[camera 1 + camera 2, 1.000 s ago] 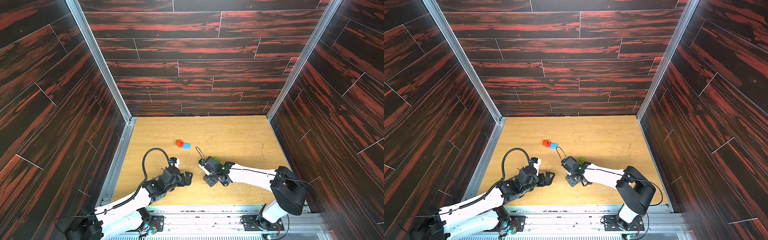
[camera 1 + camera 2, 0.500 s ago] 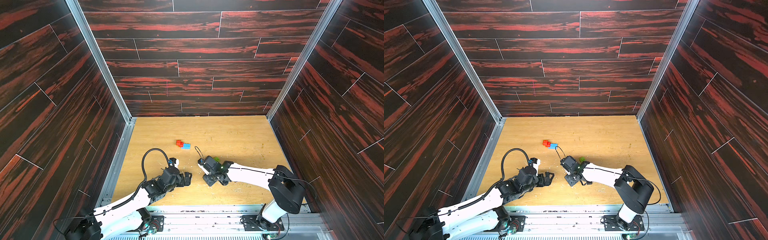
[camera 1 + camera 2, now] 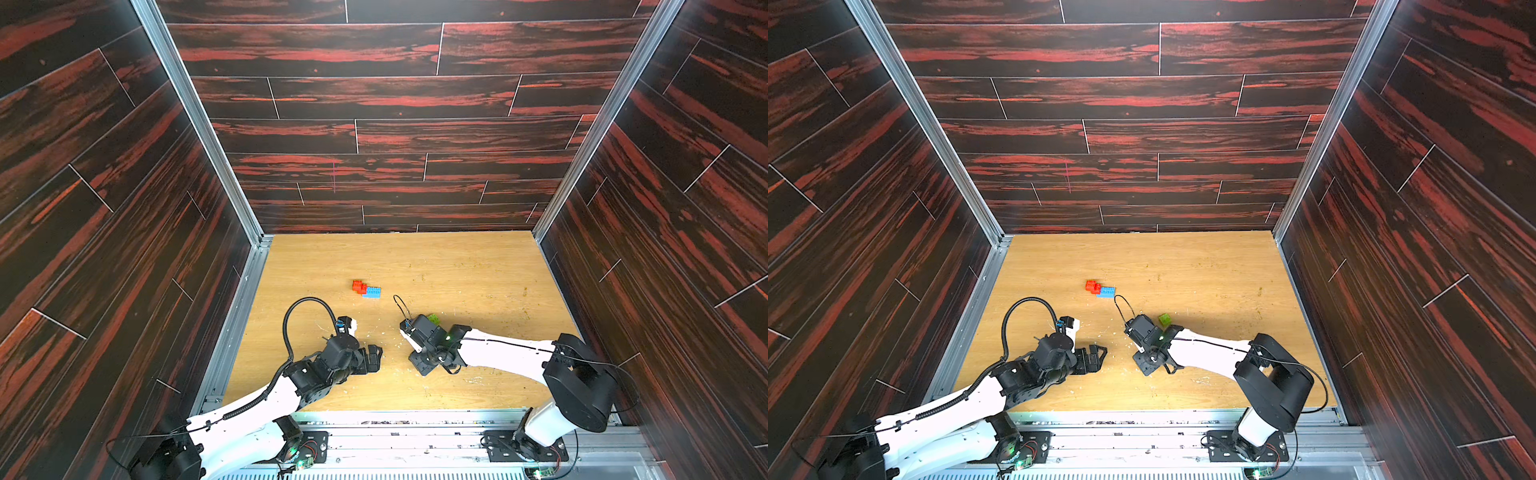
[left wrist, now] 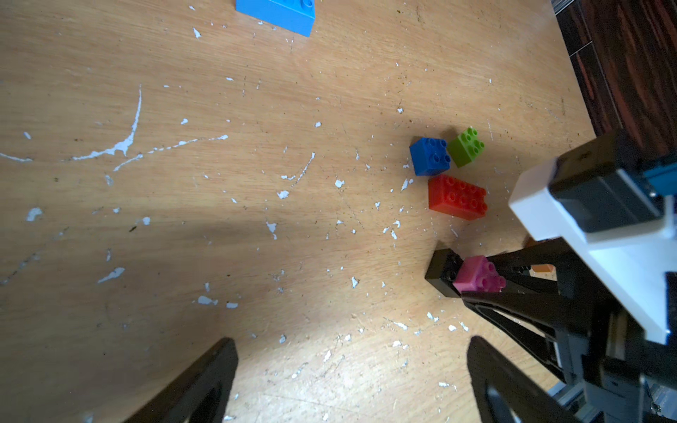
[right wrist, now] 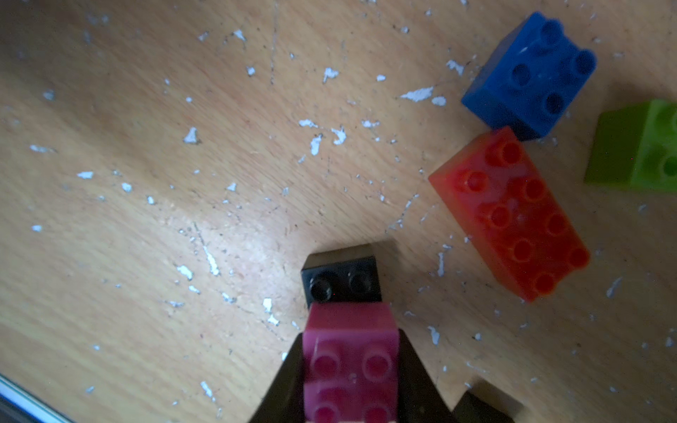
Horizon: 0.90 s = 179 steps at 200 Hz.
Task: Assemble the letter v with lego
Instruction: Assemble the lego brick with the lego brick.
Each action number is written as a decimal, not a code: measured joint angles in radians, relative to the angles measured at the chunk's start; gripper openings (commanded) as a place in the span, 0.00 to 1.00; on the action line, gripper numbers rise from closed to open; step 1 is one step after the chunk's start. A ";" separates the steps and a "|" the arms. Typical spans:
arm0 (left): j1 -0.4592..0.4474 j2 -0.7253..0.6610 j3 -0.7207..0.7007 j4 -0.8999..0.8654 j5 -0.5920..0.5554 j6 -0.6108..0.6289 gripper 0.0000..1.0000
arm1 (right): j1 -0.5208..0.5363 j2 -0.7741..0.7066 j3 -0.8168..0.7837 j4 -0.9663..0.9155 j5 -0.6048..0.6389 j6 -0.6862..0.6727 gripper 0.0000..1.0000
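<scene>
My right gripper (image 5: pixel 351 348) is shut on a pink brick (image 5: pixel 351 366), which sits on top of a black brick (image 5: pixel 342 280) on the floor; two black studs stick out past it. The left wrist view shows that pink brick (image 4: pixel 478 274) on the black brick (image 4: pixel 441 271) too. Beside them lie a red oblong brick (image 5: pixel 513 216), a blue brick (image 5: pixel 531 73) and a lime green brick (image 5: pixel 641 146). My left gripper (image 4: pixel 351 351) stands open over bare floor. Farther back, a red brick (image 3: pixel 358 286) and a light blue brick (image 3: pixel 372 292) lie touching.
The wooden floor (image 3: pixel 457 266) is scratched and flecked with white chips. Dark plank walls close it in on three sides, with a metal rail (image 3: pixel 415 419) along the front edge. A sliver of orange (image 4: pixel 542 268) shows behind the right gripper's fingers.
The right arm is in about the same place, with the pink brick still held. The left arm has not moved.
</scene>
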 measured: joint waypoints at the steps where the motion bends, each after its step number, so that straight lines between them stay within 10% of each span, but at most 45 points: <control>1: 0.000 -0.001 0.000 0.000 0.000 0.000 1.00 | 0.000 0.000 0.000 0.000 0.000 0.000 0.30; 179: 0.000 -0.055 0.015 -0.093 -0.098 0.008 1.00 | 0.000 0.238 0.288 -0.054 -0.009 -0.001 0.29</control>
